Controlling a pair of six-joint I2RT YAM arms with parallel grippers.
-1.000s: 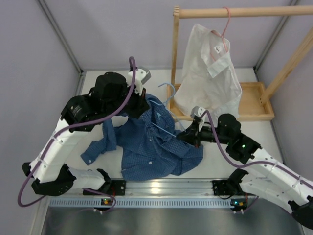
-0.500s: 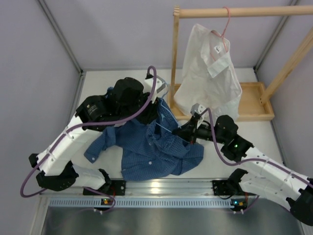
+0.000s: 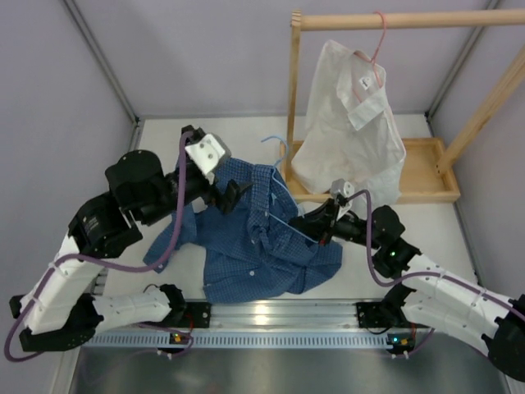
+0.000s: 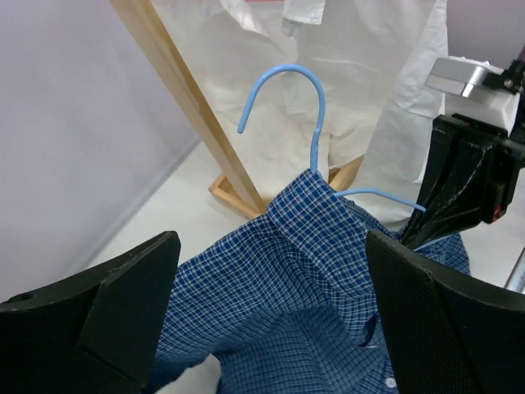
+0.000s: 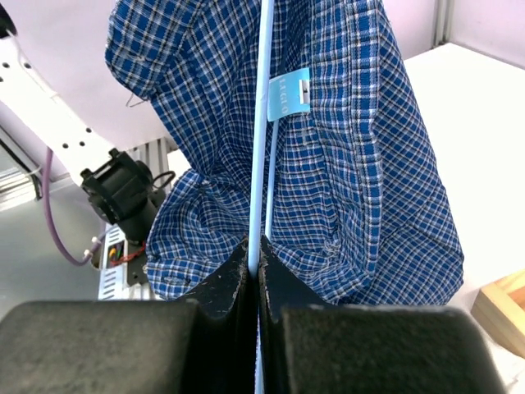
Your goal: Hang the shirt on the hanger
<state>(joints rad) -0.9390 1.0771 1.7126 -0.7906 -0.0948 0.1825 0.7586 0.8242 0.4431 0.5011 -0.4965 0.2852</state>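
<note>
The blue checked shirt (image 3: 254,246) lies crumpled on the table, its collar end lifted and draped over the light blue wire hanger (image 3: 283,220). The hanger's hook (image 4: 316,107) sticks up out of the collar (image 4: 312,205). My right gripper (image 3: 316,226) is shut on the hanger's wire (image 5: 261,123), with the shirt (image 5: 344,164) hanging around the wire. My left gripper (image 3: 225,197) is open just left of the collar, its fingers (image 4: 90,320) wide apart and nothing held between them; the shirt (image 4: 312,279) lies below and ahead of them.
A white collared shirt (image 3: 349,139) hangs on a pink hanger (image 3: 379,41) from a wooden rack (image 3: 377,20), whose tray base (image 3: 422,176) stands at the back right. The rack's post (image 4: 189,107) is close behind the hook. Grey walls enclose the table.
My left gripper has opened, let go of the shirt near the collar and risen a little. The right gripper has stayed shut on the hanger and shifted slightly.
</note>
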